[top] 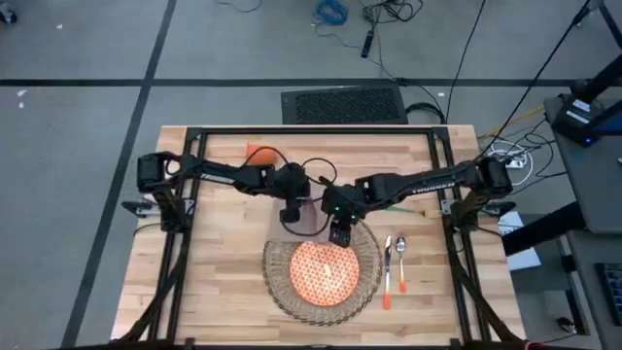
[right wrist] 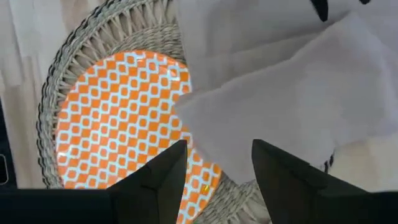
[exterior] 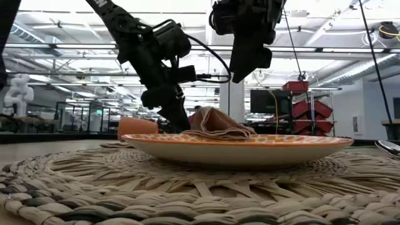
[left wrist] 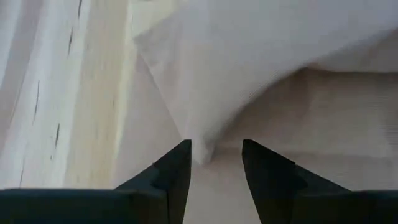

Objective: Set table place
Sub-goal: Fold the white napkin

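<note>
A beige cloth napkin [right wrist: 280, 106] lies rumpled across the far rim of the orange-patterned plate [top: 324, 272], which sits on the round woven placemat [top: 277, 287]. My left gripper [left wrist: 216, 152] is down at the table just beyond the plate. It is open, with a napkin corner [left wrist: 200, 152] between its fingers. My right gripper [right wrist: 217, 155] hangs open above the napkin [exterior: 219, 125] and the plate's far edge, clear of both in the low view. My left gripper comes at the napkin's corner from above, one finger on each side of it. I cannot tell whether either finger touches the cloth. The napkin lies slack on the table and the plate rim.
A small orange cup [top: 260, 153] stands at the far left of the table. Two pieces of orange-handled cutlery [top: 394, 267] lie side by side right of the placemat. Cables trail from both wrists above the napkin.
</note>
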Action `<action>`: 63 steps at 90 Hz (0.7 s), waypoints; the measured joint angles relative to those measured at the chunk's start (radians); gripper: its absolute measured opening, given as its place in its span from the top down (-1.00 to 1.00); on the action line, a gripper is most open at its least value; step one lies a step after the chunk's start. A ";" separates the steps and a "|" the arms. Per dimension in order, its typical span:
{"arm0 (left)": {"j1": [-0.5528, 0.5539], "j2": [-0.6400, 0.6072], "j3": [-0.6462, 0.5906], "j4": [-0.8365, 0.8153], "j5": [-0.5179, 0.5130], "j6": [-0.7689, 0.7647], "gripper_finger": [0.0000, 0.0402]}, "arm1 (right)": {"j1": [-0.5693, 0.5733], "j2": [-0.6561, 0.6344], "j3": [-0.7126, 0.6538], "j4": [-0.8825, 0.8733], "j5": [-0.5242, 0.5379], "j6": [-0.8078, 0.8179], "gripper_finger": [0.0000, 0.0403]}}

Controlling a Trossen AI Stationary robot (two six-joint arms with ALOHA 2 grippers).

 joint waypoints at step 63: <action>0.058 0.088 0.012 0.070 0.083 0.024 0.40 | 0.095 0.000 0.000 0.105 0.034 0.033 0.16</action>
